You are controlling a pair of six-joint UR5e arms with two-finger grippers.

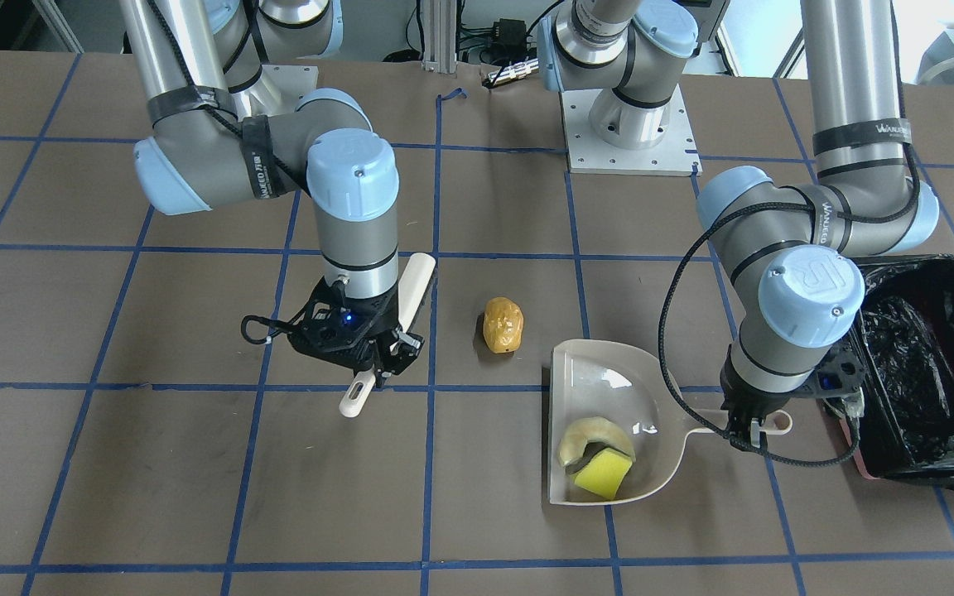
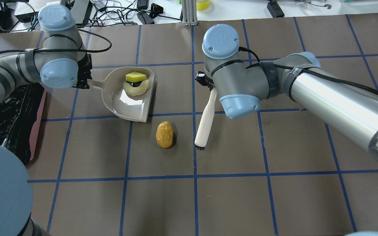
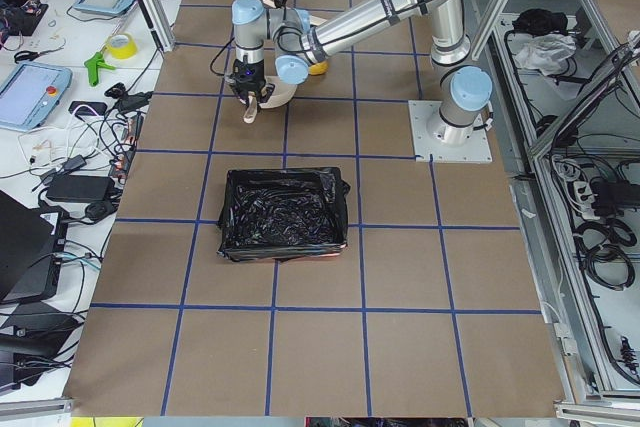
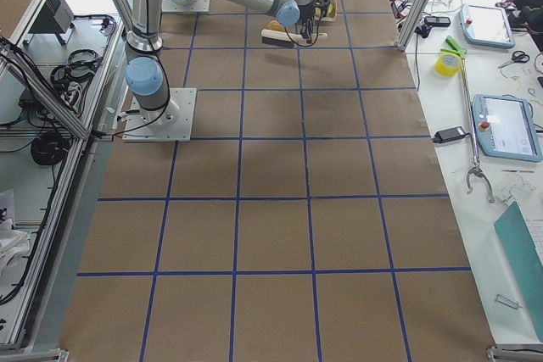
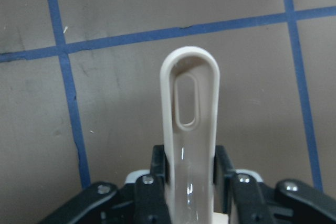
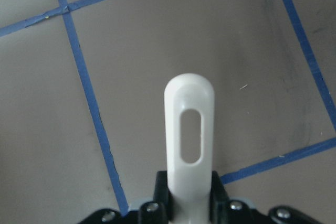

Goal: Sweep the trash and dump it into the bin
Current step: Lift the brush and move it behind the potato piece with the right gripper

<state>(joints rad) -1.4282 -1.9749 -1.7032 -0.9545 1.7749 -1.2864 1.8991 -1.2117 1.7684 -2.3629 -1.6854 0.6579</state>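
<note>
Brush (image 2: pixel 206 121): its bristle end is nearest the worktop's robot-side edge, and the handle runs away from that edge. I cannot tell whether the bristles touch the worktop.
Golden-brown piece (image 2: pixel 164 134): the only trash lying loose. It is just beside the bristles, on their left, with its long axis roughly parallel to the brush.
Right end effector (image 1: pixel 379 364): clenched on the brush handle. This arm is the nearer one to the loose piece.
Coming move: the piece sits between the brush and the dustpan's mouth, slightly robot-side of the mouth's near corner. The stroke probably has to run leftward and a little away from the robot.
Dustpan (image 2: pixel 126 105): its mouth faces the robot's right.
Cream crescent (image 1: pixel 589 429) and yellow wedge (image 1: pixel 604 472): touching, in the pan's far part.
Left end effector (image 5: pixel 190 187): clamped on the dustpan's handle.
Bin (image 1: pixel 941 372): beside the pan, toward the worktop's left end.
</note>
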